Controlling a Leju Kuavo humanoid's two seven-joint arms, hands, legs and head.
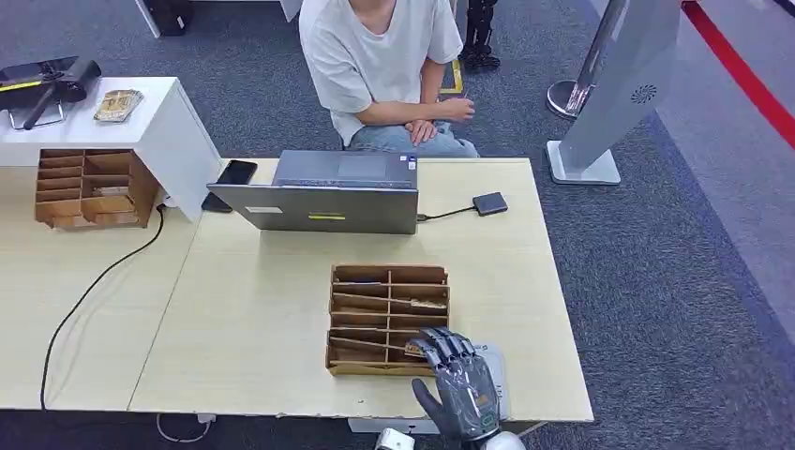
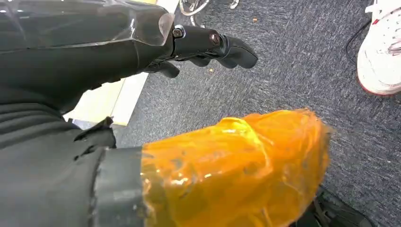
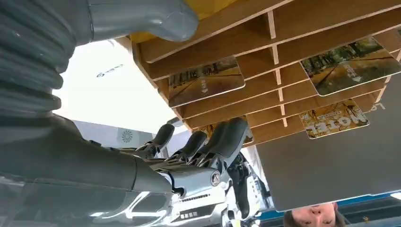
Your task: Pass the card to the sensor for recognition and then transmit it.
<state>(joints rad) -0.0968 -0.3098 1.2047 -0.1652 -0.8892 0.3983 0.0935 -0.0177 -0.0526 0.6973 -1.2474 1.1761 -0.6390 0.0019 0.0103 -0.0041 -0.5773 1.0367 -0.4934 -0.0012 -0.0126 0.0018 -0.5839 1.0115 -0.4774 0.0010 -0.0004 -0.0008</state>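
Your right robot hand (image 1: 461,380) reaches the rack (image 1: 388,319) empty, fingers apart. The card (image 3: 206,80) looks thin, stiff and slick; pinch its protruding edge.

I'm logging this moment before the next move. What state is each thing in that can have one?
Right robot hand: fingers apart, at the card rack's near right corner, holding nothing.
Left robot hand: hanging over the carpet, fingers open, holding nothing.
Card rack: flat on the table, cards in several slots.
Cards: lying in their slots, none taken out.
Laptop: open, facing the seated person.
Sensor: on the table, cabled to the laptop, no card on it.
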